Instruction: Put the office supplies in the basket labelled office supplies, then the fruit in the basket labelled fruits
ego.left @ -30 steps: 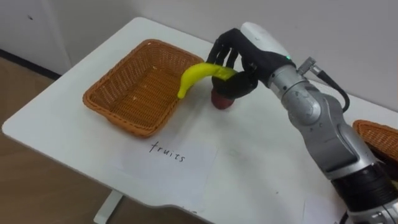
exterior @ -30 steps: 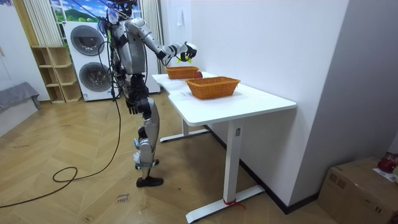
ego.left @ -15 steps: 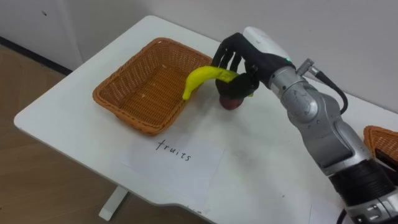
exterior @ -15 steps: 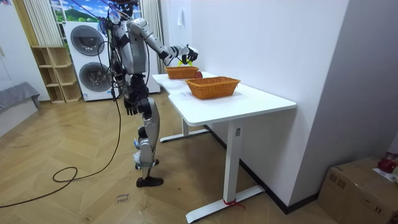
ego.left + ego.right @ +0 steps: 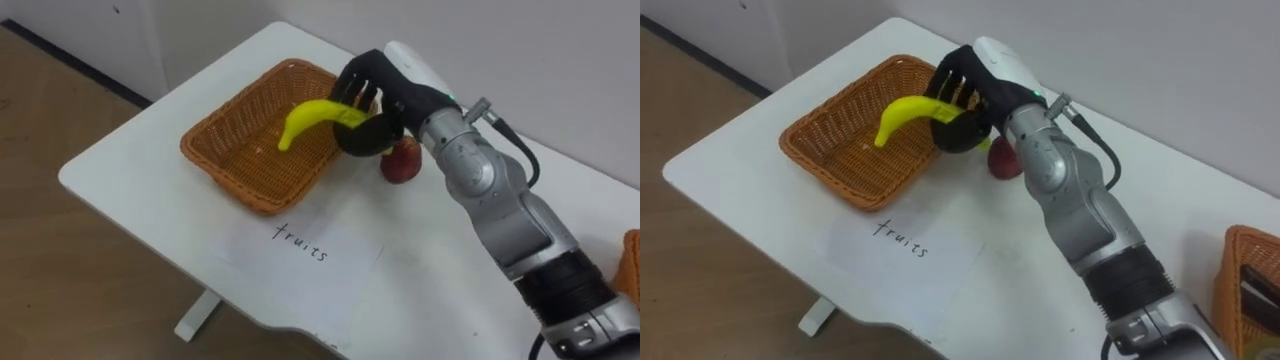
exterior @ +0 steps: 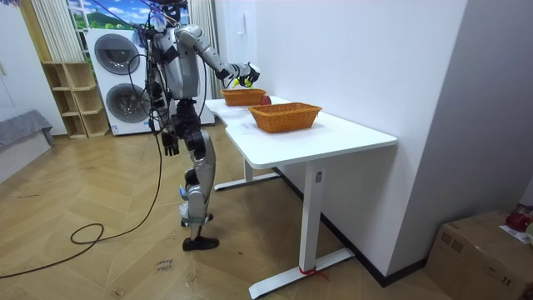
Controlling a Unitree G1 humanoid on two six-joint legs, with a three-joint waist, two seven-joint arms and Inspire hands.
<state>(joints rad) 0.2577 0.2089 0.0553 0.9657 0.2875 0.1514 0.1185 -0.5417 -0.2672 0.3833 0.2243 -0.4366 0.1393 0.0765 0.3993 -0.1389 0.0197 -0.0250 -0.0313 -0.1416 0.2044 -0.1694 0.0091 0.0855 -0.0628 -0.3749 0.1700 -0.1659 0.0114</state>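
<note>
Your robot's right hand (image 5: 368, 98) has its dark fingers curled tight round one end of a yellow, curved banana (image 5: 308, 117). The hand is up in the air above the right rim of the brown woven basket (image 5: 240, 170). The banana sticks out to the left over the inside of that basket, with its free end tipped down. It does not touch the basket.

A small red apple (image 5: 402, 162) sits on the white bench (image 5: 130, 190), just to the right of the basket and just beside the hand. A sheet of white paper with a handwritten word (image 5: 300, 250) lies flat on the bench, on the near side of the basket. A second brown woven basket (image 5: 1252, 272) sits well apart, far off to the right on the bench.

In the room view, your robot stands at the long side of the bench with its right arm held out over it. Its left hand (image 6: 171, 147) hangs down by its side.
</note>
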